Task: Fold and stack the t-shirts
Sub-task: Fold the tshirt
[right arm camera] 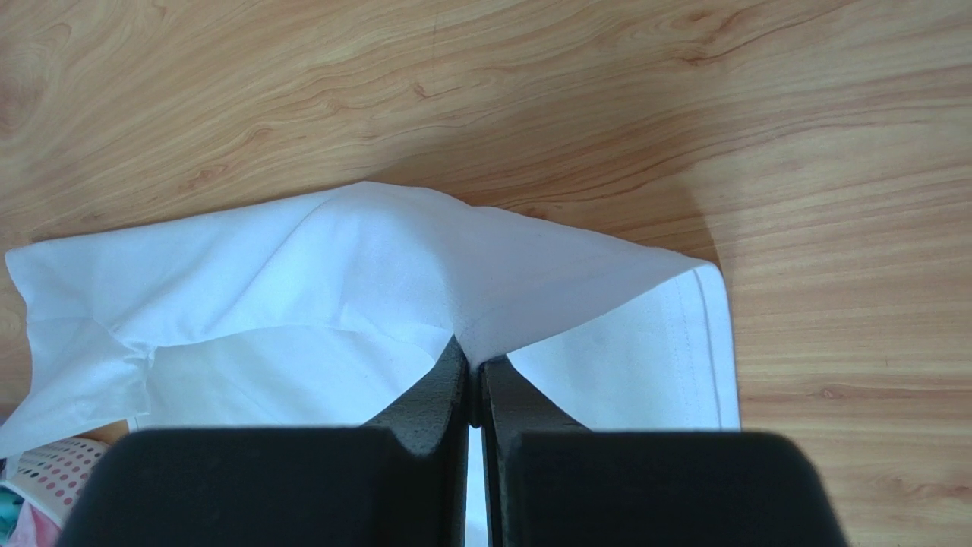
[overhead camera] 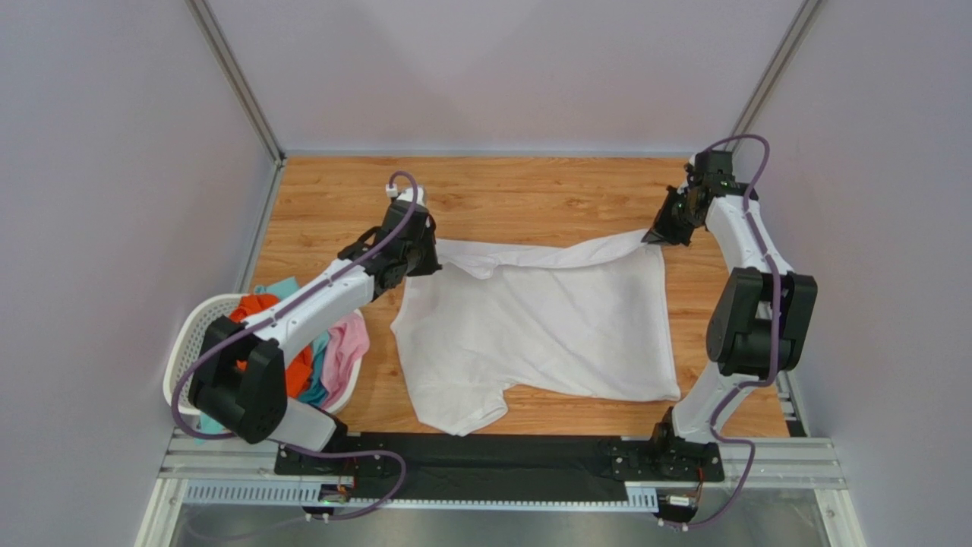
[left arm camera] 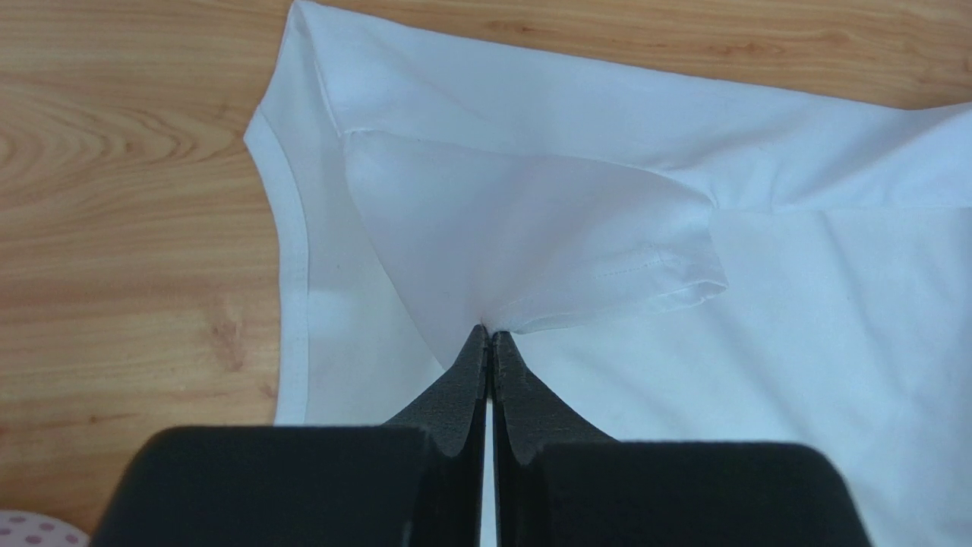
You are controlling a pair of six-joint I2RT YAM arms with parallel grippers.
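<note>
— While the white t-shirt (overhead camera: 536, 331) lies spread mid-frame on the worktop (overhead camera: 513, 182), what are the arms doing?
— At centre-left the left hand (overhead camera: 427, 258) is clenched on cloth by a sleeve. At upper right the right hand (overhead camera: 661, 234) is clenched on the hem corner. I judge this the first fold.
— And next?
— Carry both pinched points toward the frame's bottom together, level, so the crease lands straight.

Surface (overhead camera: 513, 188): wood-grain board, light brown, knots and grain lines clear in both wrist views. White perforated laundry basket (overhead camera: 183, 342) at near left, overhanging the surface's left edge; its corner also shows low left in the right wrist view (right arm camera: 46, 467). Pale grey walls (overhead camera: 502, 68) on three sides. Black plate (overhead camera: 502, 456) on aluminium rails (overhead camera: 787, 462) along the near edge.
</note>
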